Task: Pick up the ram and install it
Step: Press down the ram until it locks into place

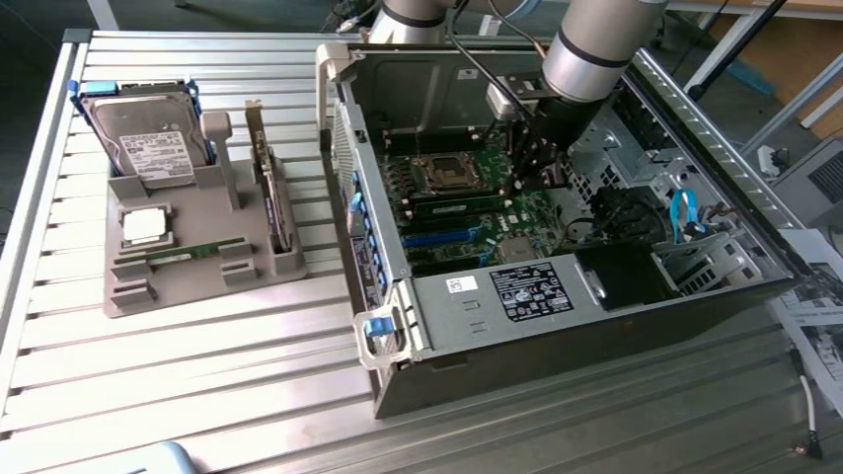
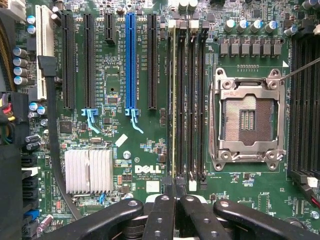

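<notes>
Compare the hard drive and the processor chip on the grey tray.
The hard drive leans tilted in its blue-railed holder; the processor chip lies flat. The hard drive is a larger rectangle, the processor chip a smaller square. Both have silvery tops and sit on the grey tray.

The arm (image 1: 599, 39) reaches steeply downward, wrist vertical, its black gripper (image 1: 538, 163) pointing straight down with the fingers (image 2: 165, 212) drawn close together.

The ram (image 2: 173, 100), thin green stick, stands edge-up in a motherboard slot
</notes>
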`<state>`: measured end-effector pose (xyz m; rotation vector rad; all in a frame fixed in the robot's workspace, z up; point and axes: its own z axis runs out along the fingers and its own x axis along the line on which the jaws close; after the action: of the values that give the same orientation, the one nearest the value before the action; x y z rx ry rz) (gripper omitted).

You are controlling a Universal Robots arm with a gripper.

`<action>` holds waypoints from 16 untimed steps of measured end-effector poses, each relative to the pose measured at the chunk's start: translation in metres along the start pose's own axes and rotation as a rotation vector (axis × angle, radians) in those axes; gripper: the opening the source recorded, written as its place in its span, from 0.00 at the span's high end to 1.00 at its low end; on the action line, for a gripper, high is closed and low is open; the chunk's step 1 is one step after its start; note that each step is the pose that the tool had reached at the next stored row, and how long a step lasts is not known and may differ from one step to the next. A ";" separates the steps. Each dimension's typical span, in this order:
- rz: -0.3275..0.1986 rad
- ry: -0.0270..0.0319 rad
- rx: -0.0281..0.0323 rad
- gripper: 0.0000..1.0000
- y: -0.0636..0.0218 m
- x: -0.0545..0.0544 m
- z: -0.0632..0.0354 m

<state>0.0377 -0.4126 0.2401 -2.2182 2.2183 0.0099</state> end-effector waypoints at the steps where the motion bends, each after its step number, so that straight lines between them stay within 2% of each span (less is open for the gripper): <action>1: 0.000 -0.0001 0.0000 0.89 0.0000 0.000 0.0011; 16: 0.000 0.0007 -0.0001 0.89 0.0000 0.000 0.0069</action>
<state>0.0377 -0.4127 0.2332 -2.2187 2.2187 0.0093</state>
